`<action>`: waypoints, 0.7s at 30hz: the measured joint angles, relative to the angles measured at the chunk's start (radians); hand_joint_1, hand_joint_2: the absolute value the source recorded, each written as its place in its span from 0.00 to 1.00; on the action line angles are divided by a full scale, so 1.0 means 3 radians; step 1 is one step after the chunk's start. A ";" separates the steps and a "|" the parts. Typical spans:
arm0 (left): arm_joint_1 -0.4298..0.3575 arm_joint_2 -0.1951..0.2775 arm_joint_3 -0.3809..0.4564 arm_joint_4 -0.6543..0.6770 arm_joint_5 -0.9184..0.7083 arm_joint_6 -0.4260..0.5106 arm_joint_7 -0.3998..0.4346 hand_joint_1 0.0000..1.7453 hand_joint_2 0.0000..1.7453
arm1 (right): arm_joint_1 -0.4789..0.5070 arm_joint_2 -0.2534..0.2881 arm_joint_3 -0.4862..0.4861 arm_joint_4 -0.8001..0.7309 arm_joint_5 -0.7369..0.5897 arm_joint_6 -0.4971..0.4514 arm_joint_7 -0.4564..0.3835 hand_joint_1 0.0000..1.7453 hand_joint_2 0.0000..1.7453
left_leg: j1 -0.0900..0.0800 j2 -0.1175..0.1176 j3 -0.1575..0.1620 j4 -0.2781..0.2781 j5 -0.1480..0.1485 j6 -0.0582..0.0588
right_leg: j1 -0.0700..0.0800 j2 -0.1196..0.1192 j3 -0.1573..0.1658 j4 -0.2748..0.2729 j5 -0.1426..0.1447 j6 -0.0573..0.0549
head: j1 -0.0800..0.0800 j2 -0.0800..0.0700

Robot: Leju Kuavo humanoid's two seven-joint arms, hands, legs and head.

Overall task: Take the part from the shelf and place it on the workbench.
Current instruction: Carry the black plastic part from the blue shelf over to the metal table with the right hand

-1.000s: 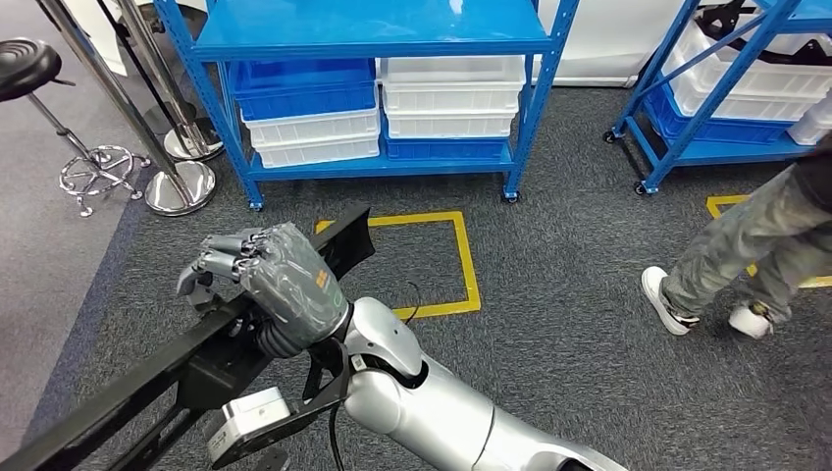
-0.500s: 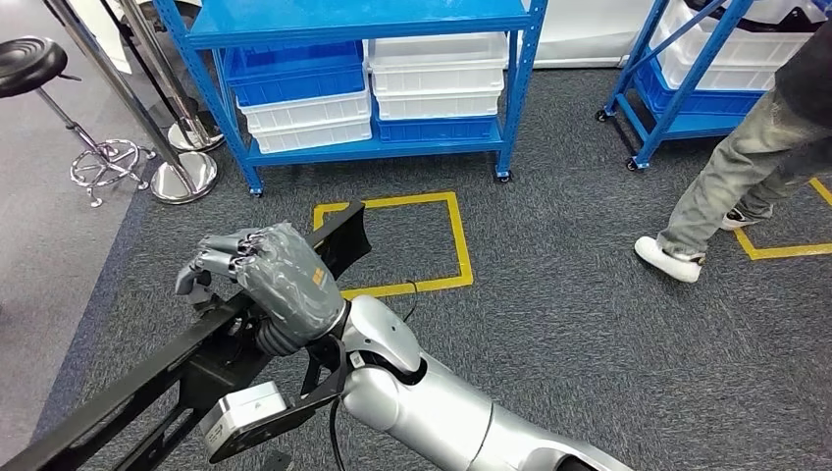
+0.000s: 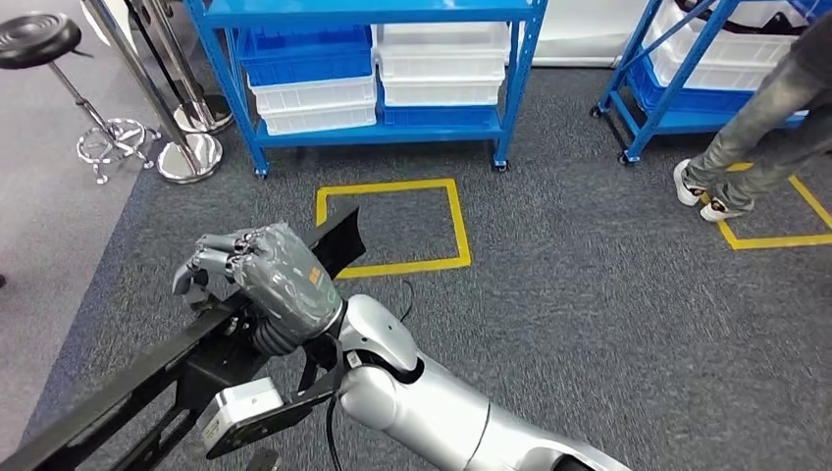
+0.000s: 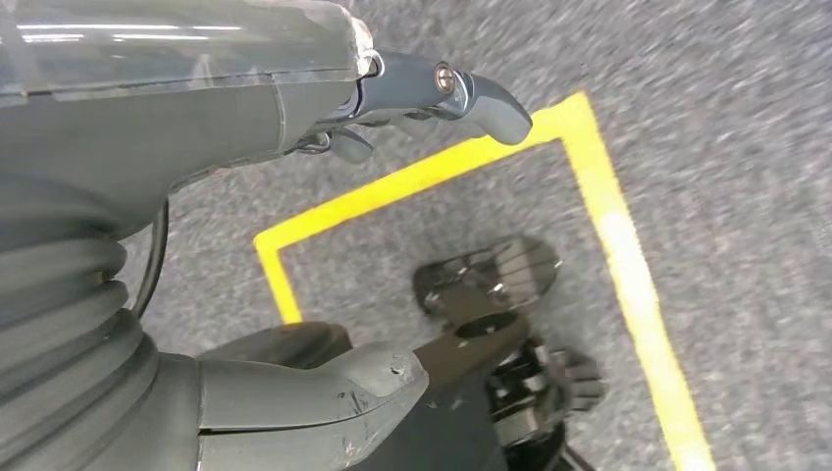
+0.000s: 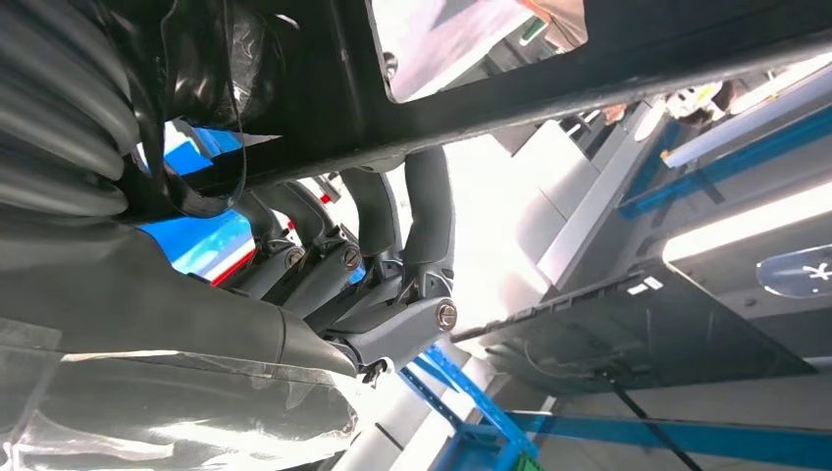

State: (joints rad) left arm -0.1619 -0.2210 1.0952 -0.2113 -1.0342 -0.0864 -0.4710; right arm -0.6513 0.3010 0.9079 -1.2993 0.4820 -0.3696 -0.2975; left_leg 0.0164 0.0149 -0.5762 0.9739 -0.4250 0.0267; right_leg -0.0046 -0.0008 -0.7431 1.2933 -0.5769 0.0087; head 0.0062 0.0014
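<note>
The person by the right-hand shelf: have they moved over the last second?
Yes. The person has stepped away from the robot, from well short of the right blue shelf to right beside its base, though the camera shifted too.

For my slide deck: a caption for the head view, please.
Right robot hand grips a long black part above grey carpet, facing blue shelves.

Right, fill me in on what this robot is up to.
The robot's right hand grips a long black metal frame part, its fingers curled around a bar of it, carrying it over grey carpet. Ahead stands a blue metal shelf stacked with blue and white plastic bins, with a yellow tape square on the floor before it. The left hand hangs over that floor, holding nothing visible. A person's legs stand by a second shelf. No workbench is in sight.
</note>
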 joint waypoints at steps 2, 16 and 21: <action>0.0001 0.0002 0.0000 0.0000 0.0000 -0.0001 0.0000 0.00 1.00 | -0.0001 0.0001 0.0000 0.0011 -0.0003 0.0003 0.0001 1.00 1.00 | 0.0003 0.0003 -0.0127 0.0030 0.0075 -0.0019 | -0.0022 -0.0001 0.0142 0.0007 0.0149 0.0012 | 0.0000 0.0000; -0.0012 0.0003 0.0000 0.0000 0.0020 0.0009 -0.0080 0.00 1.00 | -0.0045 0.0053 0.0001 0.0090 -0.0010 0.0031 -0.0016 1.00 1.00 | 0.0037 -0.0021 -0.0600 0.1083 -0.0368 -0.0238 | 0.0025 -0.0017 0.0588 -0.0996 0.0375 -0.0189 | -0.0004 0.0000; -0.0029 0.0004 -0.0002 0.0000 0.0011 0.0052 -0.0086 0.00 1.00 | -0.0052 0.0055 0.0001 0.0103 -0.0010 0.0034 -0.0016 1.00 1.00 | 0.0005 -0.0027 0.0113 0.0199 -0.0177 -0.0149 | 0.0053 -0.0015 0.0463 -0.0950 0.0465 -0.0147 | -0.0004 0.0000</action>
State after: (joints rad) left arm -0.1706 -0.2196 1.0945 -0.2113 -1.0309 -0.0707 -0.4967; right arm -0.6670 0.3175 0.9083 -1.2684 0.4791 -0.3593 -0.3023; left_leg 0.0178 0.0068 -0.5425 1.0337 -0.4782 -0.0179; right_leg 0.0113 -0.0053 -0.6042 1.0083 -0.4376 -0.0355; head 0.0049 0.0015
